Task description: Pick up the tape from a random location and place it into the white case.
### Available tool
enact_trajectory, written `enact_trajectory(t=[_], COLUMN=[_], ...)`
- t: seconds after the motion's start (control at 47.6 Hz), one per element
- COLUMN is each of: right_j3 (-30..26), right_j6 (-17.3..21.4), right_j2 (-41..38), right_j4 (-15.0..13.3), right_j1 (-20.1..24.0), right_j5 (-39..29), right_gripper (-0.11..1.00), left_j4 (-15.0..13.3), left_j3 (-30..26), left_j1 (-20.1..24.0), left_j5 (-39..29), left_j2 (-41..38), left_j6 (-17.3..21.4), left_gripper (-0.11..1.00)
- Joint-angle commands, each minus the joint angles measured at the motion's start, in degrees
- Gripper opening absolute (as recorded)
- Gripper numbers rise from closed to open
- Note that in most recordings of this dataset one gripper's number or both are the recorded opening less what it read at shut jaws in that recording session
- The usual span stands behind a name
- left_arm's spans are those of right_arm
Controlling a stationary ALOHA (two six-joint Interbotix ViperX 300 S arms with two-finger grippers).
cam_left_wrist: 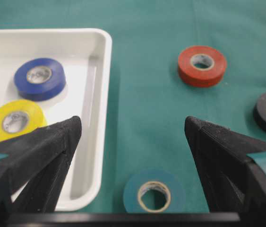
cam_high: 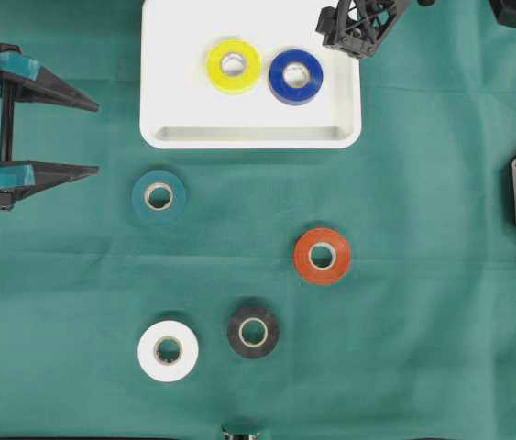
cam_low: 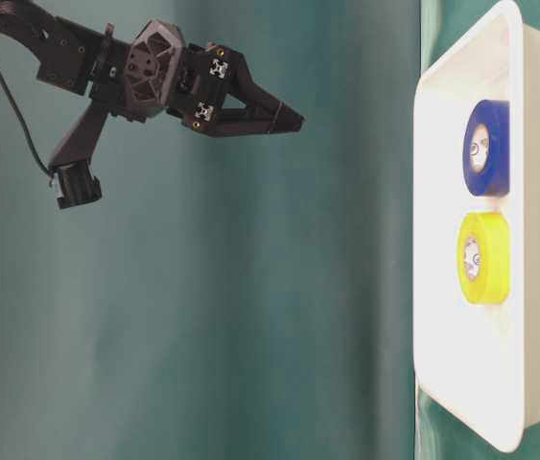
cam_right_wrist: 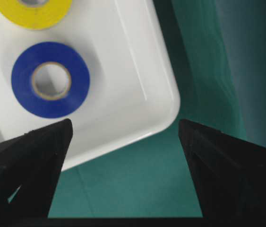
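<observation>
Two rolls already lie flat in the white case [cam_high: 170,55], which fills the upper middle of the overhead view: the yellow tape [cam_high: 234,66] and, just beside it to the right, the blue tape [cam_high: 295,76]. Four more wait on the green cloth [cam_high: 422,321] below it: the teal tape [cam_high: 159,196] nearest the case, the orange tape [cam_high: 322,256] right of centre, the black tape [cam_high: 253,332] lower down, and the white tape [cam_high: 168,351] at lower left of that. My left gripper [cam_high: 93,137] rests at the left edge, jaws spread wide and holding nothing; my right gripper [cam_high: 329,27] hangs above the case's upper right corner, also wide and empty. The next pick, I judge, should be one roll taken squarely: come straight down, one finger through the core or both outside the rim, and close only once centred, so the roll does not skid on the cloth. The cloth is slightly wrinkled and covers the whole table; in the table-level view a green curtain hangs behind.
</observation>
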State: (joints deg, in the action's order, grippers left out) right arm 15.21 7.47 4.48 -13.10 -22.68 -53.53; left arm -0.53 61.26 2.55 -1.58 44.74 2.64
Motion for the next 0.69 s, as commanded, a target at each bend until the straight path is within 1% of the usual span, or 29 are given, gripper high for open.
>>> enact_trajectory(t=[0.0, 0.147, 0.294, 0.42, 0.672], right_j3=[-1.23, -1.14, -1.14, -1.14, -1.05], right_j6=[0.09, 0.26, 0.88, 2.37, 6.06], right_j2=[1.41, 1.41, 1.32, 1.41, 1.32], right_j4=[-0.18, 0.09, 0.18, 0.18, 0.18], right_j1=[0.44, 2.37, 5.98, 9.49, 18.19], right_j5=[0.26, 0.35, 0.26, 0.26, 0.26], right_gripper=[0.91, 0.91, 0.91, 0.91, 0.91], left_j4=[-0.09, -0.09, -0.09, -0.09, -0.09], left_j3=[-1.58, -1.58, -1.58, -1.58, -1.58], left_j1=[0.00, 0.09, 0.00, 0.09, 0.00], left_j5=[0.00, -0.09, -0.09, -0.09, -0.09], left_j2=[0.00, 0.00, 0.00, 0.00, 0.00], left_j6=[-0.09, -0.09, 0.00, -0.09, -0.09], left_gripper=[0.98, 0.98, 0.98, 0.98, 0.98])
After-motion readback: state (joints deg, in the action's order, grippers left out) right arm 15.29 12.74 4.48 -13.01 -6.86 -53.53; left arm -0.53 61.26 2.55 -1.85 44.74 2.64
